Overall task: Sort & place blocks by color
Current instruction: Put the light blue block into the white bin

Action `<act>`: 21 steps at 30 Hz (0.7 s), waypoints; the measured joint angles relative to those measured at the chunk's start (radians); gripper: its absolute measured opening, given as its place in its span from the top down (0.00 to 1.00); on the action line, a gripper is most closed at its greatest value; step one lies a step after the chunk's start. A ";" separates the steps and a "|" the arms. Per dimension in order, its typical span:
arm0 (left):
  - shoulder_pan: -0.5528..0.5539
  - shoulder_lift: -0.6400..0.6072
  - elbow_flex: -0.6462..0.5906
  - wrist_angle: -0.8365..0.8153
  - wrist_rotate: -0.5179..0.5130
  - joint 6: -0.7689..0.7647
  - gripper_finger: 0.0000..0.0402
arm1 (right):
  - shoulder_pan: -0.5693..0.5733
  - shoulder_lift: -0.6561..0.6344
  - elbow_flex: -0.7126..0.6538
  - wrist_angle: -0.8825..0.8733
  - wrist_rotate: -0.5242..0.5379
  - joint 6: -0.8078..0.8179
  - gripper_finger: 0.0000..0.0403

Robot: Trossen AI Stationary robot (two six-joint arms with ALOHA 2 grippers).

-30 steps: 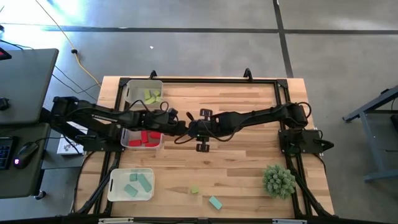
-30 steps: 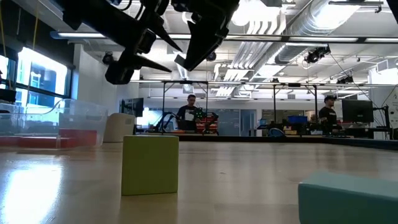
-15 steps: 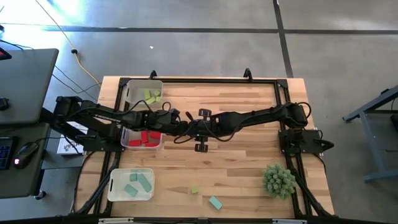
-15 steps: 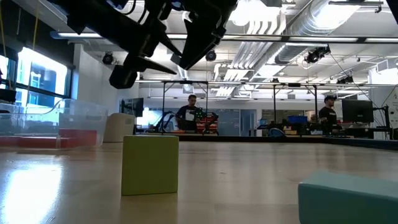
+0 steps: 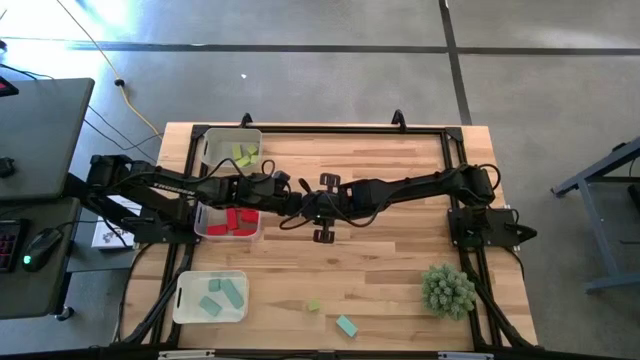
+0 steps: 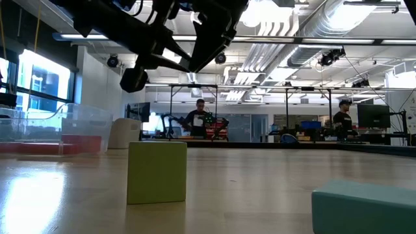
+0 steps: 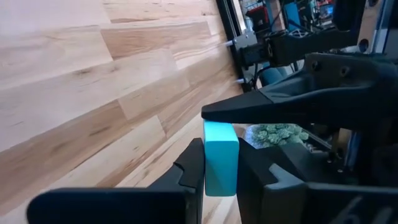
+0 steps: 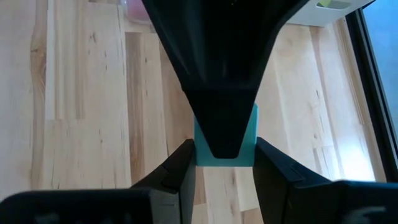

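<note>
Above the middle of the table, my left gripper (image 5: 291,204) and my right gripper (image 5: 310,205) meet tip to tip, both shut on one teal block (image 7: 221,158). In the high view the fingers hide that block. A loose yellow-green block (image 5: 313,305) and a loose teal block (image 5: 346,325) lie flat on the wood near the front edge. Three clear bins stand along the left side: one with yellow-green blocks (image 5: 228,150), one with red blocks (image 5: 230,222), one with teal blocks (image 5: 211,297). My left gripper pinches the teal block's two opposite side faces (image 7: 211,168) between its two fingers (image 7: 191,167). It comes from the table's left, slanting slightly down. The block is lifted clear of the table. My right gripper pinches the same block by its other pair of faces (image 8: 199,148) between its fingers (image 8: 268,163). It comes from the table's right, slanting down. One of its fingers (image 7: 280,109) lies over the block's end, and the left finger covers the block's middle in the right wrist view.
A spiky green plant ball (image 5: 447,290) sits at the front right. A black frame rail (image 5: 330,128) runs round the table's edges. Bare wood lies between the bins and the plant. People stand far off in the room behind.
My left gripper has shut: its fingers stood apart around the teal block a second ago and now press on it. The right gripper has kept still, shut on the block. The block has stayed in place above the table.
</note>
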 joint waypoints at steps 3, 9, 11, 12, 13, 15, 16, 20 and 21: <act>0.000 0.000 0.000 -0.001 0.000 0.037 0.91 | 0.000 0.000 0.000 0.000 -0.005 0.001 0.75; 0.000 0.000 0.000 -0.005 0.010 0.080 0.91 | 0.000 0.000 0.000 0.000 -0.006 0.005 0.69; 0.000 0.000 0.000 -0.005 0.035 0.100 0.91 | 0.001 0.000 0.000 0.000 -0.004 0.006 0.61; 0.000 0.000 0.000 -0.006 0.049 0.109 0.91 | 0.003 0.000 0.000 0.000 -0.004 0.009 0.56; 0.000 0.000 0.000 -0.008 0.062 0.115 0.91 | 0.003 0.000 0.000 -0.003 -0.004 0.012 0.53; 0.000 -0.001 0.000 -0.018 0.076 0.121 0.91 | 0.006 0.000 0.000 -0.021 -0.006 0.035 0.47; 0.000 -0.009 0.000 -0.032 0.078 0.122 0.91 | 0.007 0.000 0.000 -0.031 -0.006 0.047 0.45; 0.000 -0.034 -0.001 -0.098 0.077 0.137 0.91 | 0.016 0.000 0.000 -0.081 -0.012 0.084 0.43; -0.001 -0.044 -0.002 -0.116 0.075 0.142 0.91 | 0.019 0.000 0.000 -0.089 -0.014 0.094 0.43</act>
